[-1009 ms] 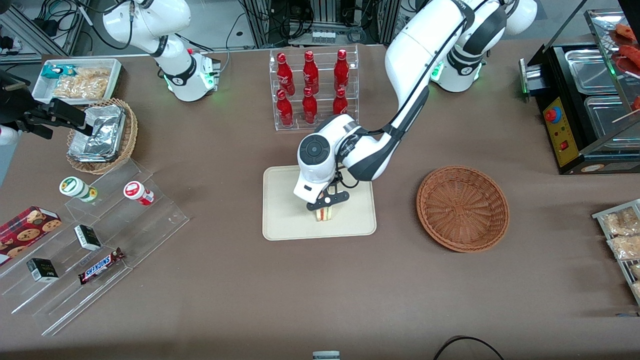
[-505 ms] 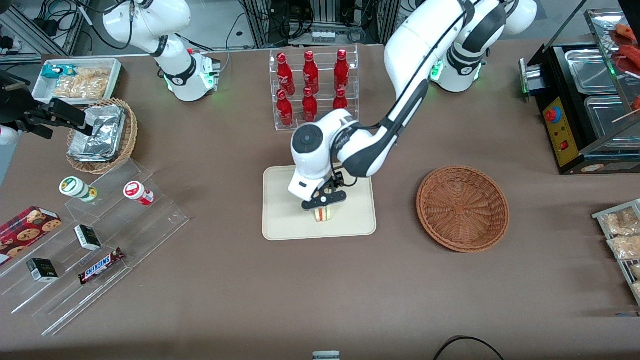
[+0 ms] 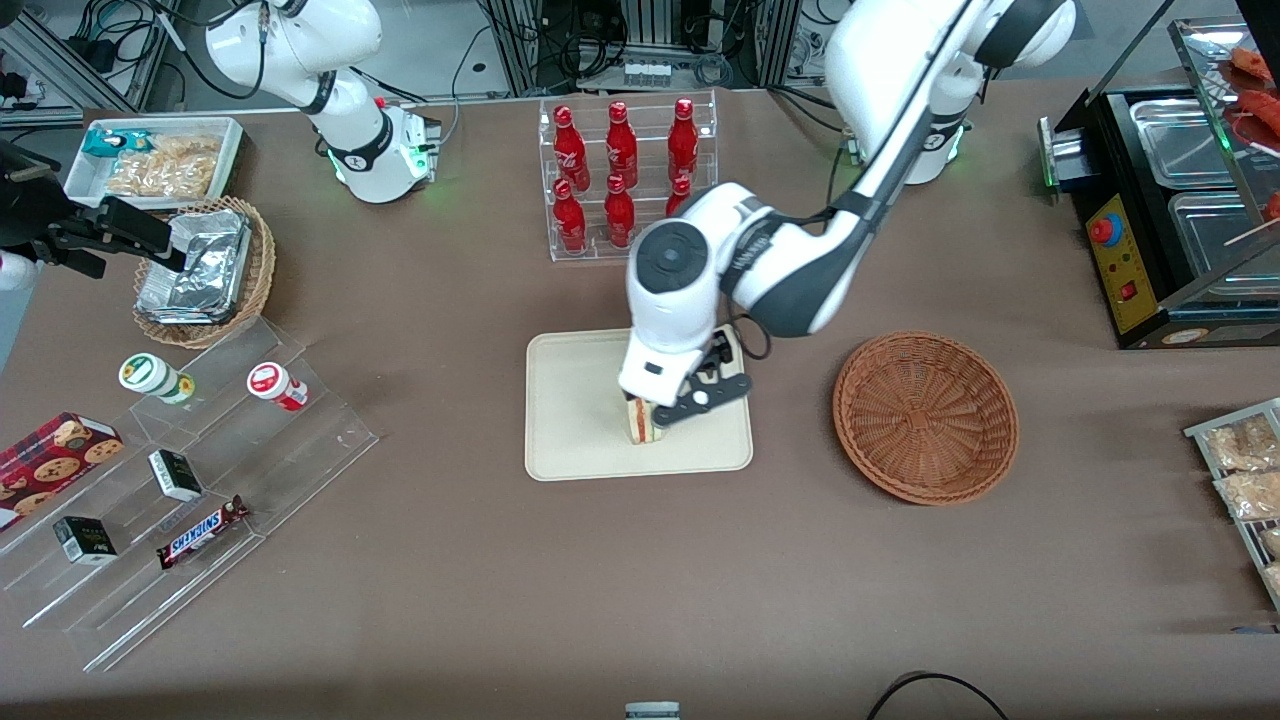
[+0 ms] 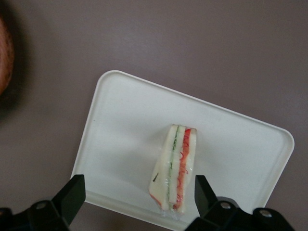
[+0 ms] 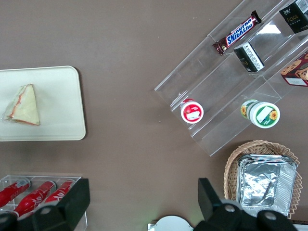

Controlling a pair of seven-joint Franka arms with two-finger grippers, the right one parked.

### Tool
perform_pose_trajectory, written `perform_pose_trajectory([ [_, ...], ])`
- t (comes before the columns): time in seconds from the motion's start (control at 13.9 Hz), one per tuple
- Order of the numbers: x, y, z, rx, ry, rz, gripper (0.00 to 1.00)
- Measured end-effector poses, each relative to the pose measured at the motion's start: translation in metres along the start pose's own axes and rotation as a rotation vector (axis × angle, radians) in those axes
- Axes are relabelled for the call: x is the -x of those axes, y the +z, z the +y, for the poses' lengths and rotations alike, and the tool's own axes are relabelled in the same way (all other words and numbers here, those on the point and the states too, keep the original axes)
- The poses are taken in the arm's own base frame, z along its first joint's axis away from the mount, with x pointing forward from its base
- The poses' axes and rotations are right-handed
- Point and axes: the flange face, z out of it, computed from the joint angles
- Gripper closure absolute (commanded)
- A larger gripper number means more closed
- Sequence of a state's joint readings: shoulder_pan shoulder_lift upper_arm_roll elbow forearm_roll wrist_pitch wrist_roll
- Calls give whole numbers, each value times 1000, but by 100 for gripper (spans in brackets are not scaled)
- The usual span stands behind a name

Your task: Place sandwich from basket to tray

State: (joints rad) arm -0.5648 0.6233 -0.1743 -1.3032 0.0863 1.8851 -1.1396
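From my station I see the sandwich (image 3: 640, 424) lying on the tray (image 3: 570, 400), about in the middle of it. It rests on its side with the red, orange and green filling stripes showing along one edge; the left wrist view gives the same sandwich (image 4: 174, 168) near the middle of the tray (image 4: 125, 125), wrapped in clear film.

The gripper (image 3: 692, 400) hangs above the tray, well above the sandwich and a little toward the basket's side of it. Its fingers (image 4: 72, 195) are spread wide, one on each flank of the sandwich with bare tray showing between each finger and the bread, so the claw has hold of nothing.

The basket (image 3: 926, 416) sits on the brown table (image 3: 640, 580) beside the tray, toward the working arm's end, apart from the tray's rim, and I see only its woven bottom.

Farther from the front camera than the tray stands a clear rack of red bottles (image 3: 625, 175). Toward the parked arm's end of the table there are stepped clear shelves (image 3: 200, 470) carrying a candy bar (image 3: 203, 531), two small cups and small dark boxes, and near them a lighter basket with foil packets (image 3: 200, 268).

The right wrist view also shows the sandwich (image 5: 22, 106) on the tray (image 5: 57, 101), about midway between the rim that faces the bottle rack and the opposite rim.
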Motion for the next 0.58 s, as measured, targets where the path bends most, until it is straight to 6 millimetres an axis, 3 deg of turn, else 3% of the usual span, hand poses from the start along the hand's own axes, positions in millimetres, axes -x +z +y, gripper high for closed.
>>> perform_pose_trajectory([
  [0.22,-31,-21,-39,-46,-91,-114,0],
  [0.43,-94,-62,-112,-72,-138,-170,0],
  [0.58,-127,-75,-151,-63,-126,-181,0],
])
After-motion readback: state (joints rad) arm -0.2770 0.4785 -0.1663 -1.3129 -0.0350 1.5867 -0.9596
